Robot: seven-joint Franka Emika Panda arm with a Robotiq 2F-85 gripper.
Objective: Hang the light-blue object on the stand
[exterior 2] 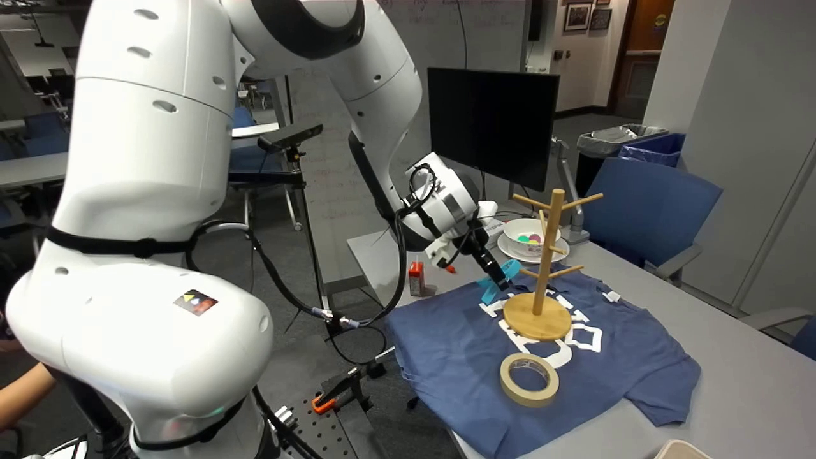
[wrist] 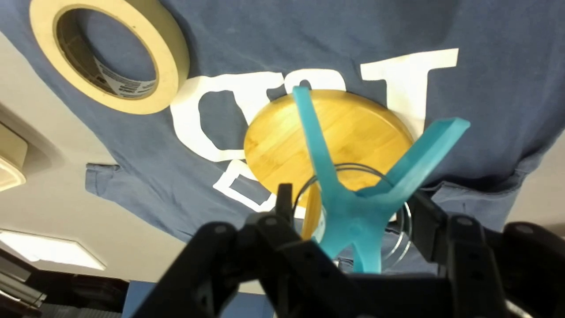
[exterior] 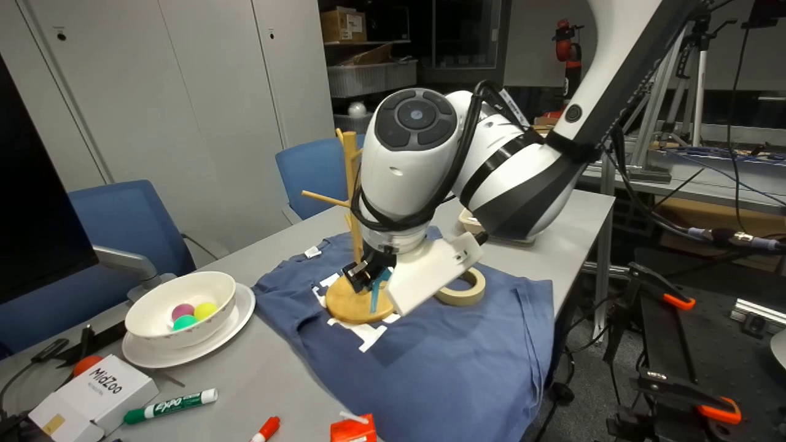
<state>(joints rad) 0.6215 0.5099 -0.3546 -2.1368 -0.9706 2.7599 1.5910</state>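
Observation:
The stand (exterior: 351, 202) is a wooden mug-tree standing upright on the dark blue shirt in both exterior views (exterior 2: 547, 274). Its round base (wrist: 357, 128) lies behind the held piece in the wrist view. The light-blue object (wrist: 348, 216) has splayed legs and thin wire rings. It also shows in both exterior views (exterior: 376, 296) (exterior 2: 489, 292). My gripper (wrist: 351, 201) has its fingers against either side of the wire rings and holds the object in the air, legs spread forward. In an exterior view the gripper (exterior 2: 498, 276) is beside the pole, below the pegs' height.
A tape roll (exterior 2: 529, 398) lies on the shirt (exterior 2: 459, 357) near the base. A bowl with coloured balls (exterior: 184, 334) on a plate (exterior: 239, 325), a white box (exterior: 98, 393), a green marker (exterior: 172, 405) and a small red box (exterior 2: 415, 277) are on the table. A monitor (exterior 2: 491, 127) stands behind.

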